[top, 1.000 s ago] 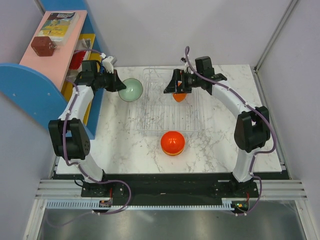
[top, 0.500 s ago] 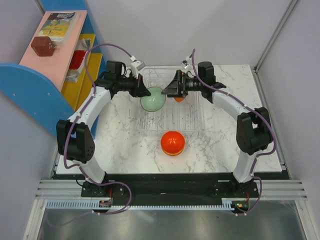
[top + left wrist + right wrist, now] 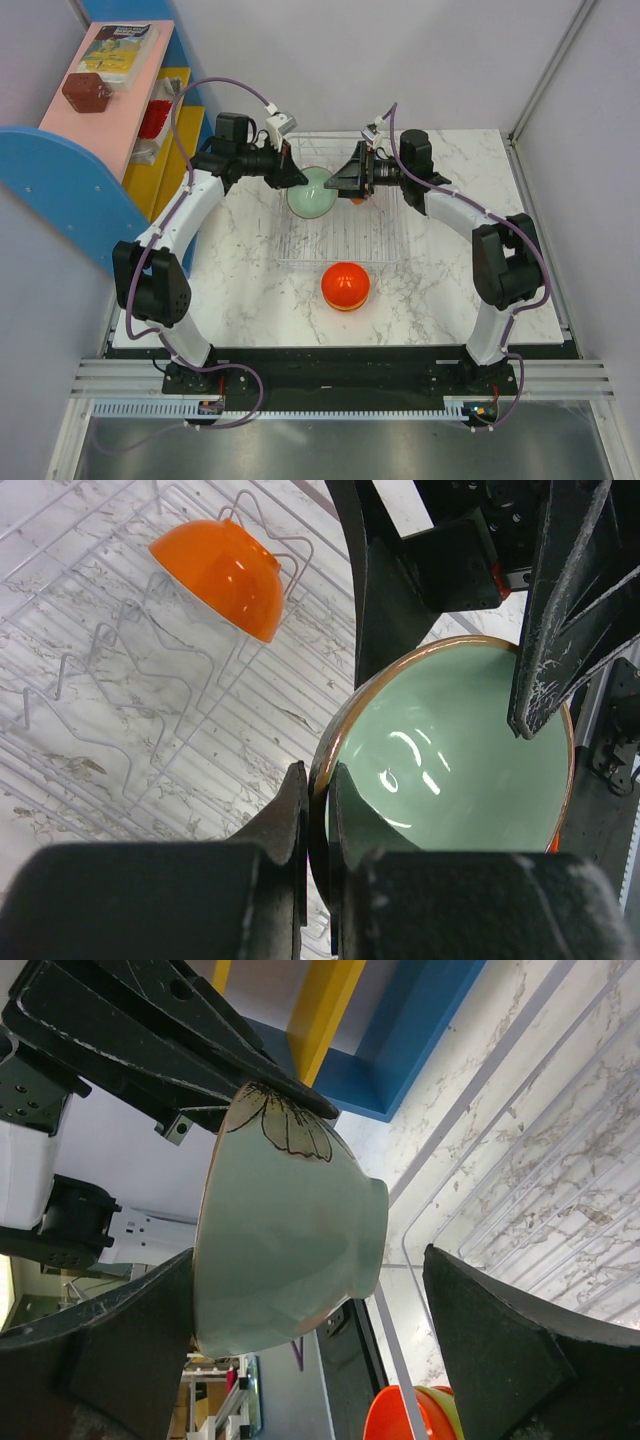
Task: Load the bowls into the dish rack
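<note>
My left gripper (image 3: 297, 178) is shut on the rim of a pale green bowl (image 3: 311, 193) and holds it tilted over the back of the wire dish rack (image 3: 340, 238). In the left wrist view the gripper (image 3: 318, 792) pinches the bowl's edge (image 3: 450, 750). My right gripper (image 3: 342, 181) is open and faces this bowl. In the right wrist view its fingers straddle the green bowl (image 3: 290, 1230) without closing on it. One orange bowl (image 3: 220, 575) stands on edge in the rack's prongs. Another orange bowl (image 3: 345, 285) stands upright on the table in front of the rack.
A blue and yellow shelf unit (image 3: 95, 140) stands at the left edge, close to my left arm. The marble table (image 3: 450, 280) has walls behind and to the right. A yellow-green rim shows against the orange bowl (image 3: 420, 1415) low in the right wrist view.
My left arm has carried the green bowl from left of the rack to over its back middle. My right gripper has shifted slightly toward it and now flanks the bowl.
</note>
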Robot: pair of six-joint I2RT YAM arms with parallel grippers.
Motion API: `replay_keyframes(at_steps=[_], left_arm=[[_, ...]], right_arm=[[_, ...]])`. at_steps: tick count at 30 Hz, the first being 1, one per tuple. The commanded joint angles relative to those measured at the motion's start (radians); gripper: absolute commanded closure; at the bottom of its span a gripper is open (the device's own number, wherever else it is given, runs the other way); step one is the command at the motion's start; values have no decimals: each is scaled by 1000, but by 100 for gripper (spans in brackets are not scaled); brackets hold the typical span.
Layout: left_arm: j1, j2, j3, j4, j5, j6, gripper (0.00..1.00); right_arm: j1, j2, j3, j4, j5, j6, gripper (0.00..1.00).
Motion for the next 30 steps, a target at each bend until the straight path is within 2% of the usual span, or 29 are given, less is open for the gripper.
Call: replay_keyframes(at_steps=[1, 18, 20, 21, 26, 28, 30], left_arm=[[-12, -14, 59, 36, 50, 16, 98], [-28, 3, 58, 51, 16, 46, 98], [-26, -3, 53, 54, 3, 52, 98], [-28, -3, 51, 54, 0, 58, 98], [-28, -8, 35, 56, -4, 68, 98], [-28, -8, 28, 59, -5, 69, 98], [-28, -10, 18, 62, -5, 71, 98]], right_arm=[[0, -8, -9, 113, -45, 59, 4], [38, -14, -24, 133, -109, 91, 9], [38, -18, -27, 133, -112, 88, 13], [38, -17, -30, 131, -120, 90, 19], [38, -17, -50, 166, -129, 106, 28], [40, -15, -52, 191, -140, 126, 28], [38, -12, -59, 234, -146, 153, 22]])
